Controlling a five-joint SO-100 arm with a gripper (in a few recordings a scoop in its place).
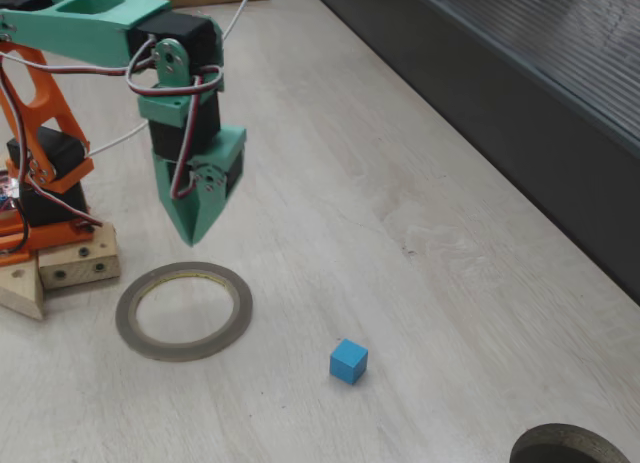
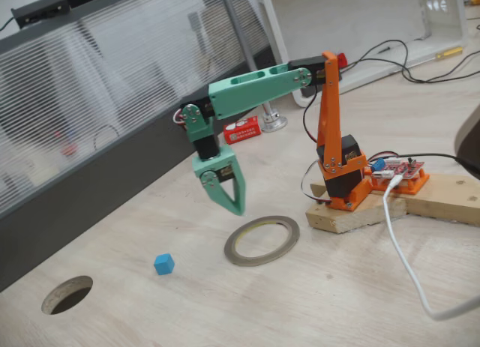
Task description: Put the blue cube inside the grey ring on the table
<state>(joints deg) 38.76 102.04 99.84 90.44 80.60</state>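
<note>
The blue cube (image 1: 349, 361) is showing plain sky-blue faces. The grey ring (image 1: 184, 310) is showing grey-brown with a yellowish inner edge. The worktop (image 1: 420, 283) is showing pale streaked wood grain. The tool (image 1: 192, 228) is showing mint green.

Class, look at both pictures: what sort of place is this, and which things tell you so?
Probably a hobby or lab workbench: a small arm on a wooden block, a bare circuit board, loose cables.
</note>
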